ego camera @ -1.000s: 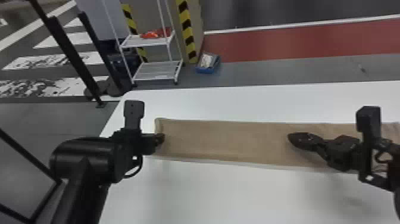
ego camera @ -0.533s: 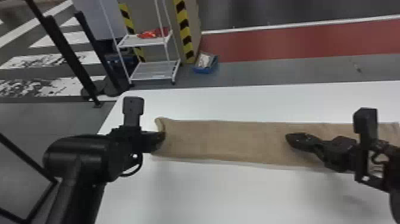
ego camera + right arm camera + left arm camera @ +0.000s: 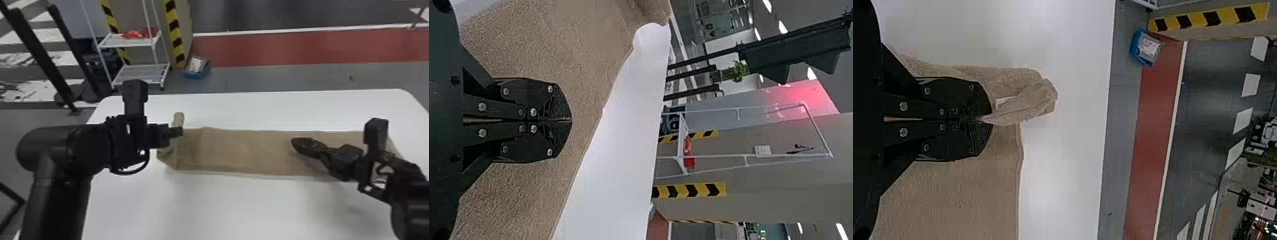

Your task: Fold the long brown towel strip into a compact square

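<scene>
With left hand (image 3: pixel 985 119), grasping towel strip (image 3: pixel 245 151) by its end near left edge of table (image 3: pixel 239 207), presumably to fold inward; with right hand (image 3: pixel 570 120) clenched, hovering over cloth.

We count two claws (image 3: pixel 177 131), one brown towel (image 3: pixel 236 150) and one worktop (image 3: pixel 223 204). Beyond, we see one rack (image 3: pixel 140 76) and one blue container (image 3: pixel 195 76).

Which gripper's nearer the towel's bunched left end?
Left. The left gripper is shut on the bunched end; the right gripper is farther along, over the towel just right of its middle.
</scene>
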Robot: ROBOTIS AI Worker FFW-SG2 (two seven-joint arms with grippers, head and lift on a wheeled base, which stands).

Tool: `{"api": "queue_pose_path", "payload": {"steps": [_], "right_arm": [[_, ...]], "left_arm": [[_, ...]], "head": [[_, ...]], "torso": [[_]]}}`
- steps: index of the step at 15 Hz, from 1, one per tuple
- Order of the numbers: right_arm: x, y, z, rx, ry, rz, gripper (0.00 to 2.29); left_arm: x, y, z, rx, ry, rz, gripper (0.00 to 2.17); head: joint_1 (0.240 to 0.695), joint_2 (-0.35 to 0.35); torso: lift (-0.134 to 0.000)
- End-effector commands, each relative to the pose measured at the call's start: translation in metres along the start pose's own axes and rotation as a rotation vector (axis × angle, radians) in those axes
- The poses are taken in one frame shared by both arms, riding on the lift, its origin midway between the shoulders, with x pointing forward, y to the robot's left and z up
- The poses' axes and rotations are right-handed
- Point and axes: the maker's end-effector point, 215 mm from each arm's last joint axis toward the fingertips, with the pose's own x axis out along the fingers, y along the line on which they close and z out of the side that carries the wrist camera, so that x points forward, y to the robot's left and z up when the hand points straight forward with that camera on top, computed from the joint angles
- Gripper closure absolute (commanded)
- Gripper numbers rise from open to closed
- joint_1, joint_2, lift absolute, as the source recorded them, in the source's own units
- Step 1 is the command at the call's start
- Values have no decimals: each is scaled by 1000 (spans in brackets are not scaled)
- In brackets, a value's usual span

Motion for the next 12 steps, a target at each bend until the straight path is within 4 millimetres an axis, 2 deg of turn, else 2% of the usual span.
{"api": "queue_pose_path", "payload": {"steps": [1,4,5,6,7,12], "right_arm": [[-12,-12,3,-3,-18,-22,1862],[-24,-22,8,-10,-55,-36,1862],[-31,-27,8,-13,-66,-46,1862],[-38,-31,10,-16,-84,-56,1862],[-47,-38,11,-11,-100,-73,1862],[-121,-90,19,3,-191,-193,1862]], "left_arm": [[5,-56,6,-6,3,-86,1855],[11,-127,13,16,-12,-148,1855],[11,-153,19,21,-27,-168,1855],[12,-168,28,36,-63,-154,1855],[13,-179,40,58,-114,-129,1855],[20,-218,24,164,-97,-125,1855]], "head": [[695,70],[695,1],[695,-45],[695,-66],[695,-91],[695,-213]], "torso": [[-128],[-128],[-128],[-128],[-128],[-128]]}}
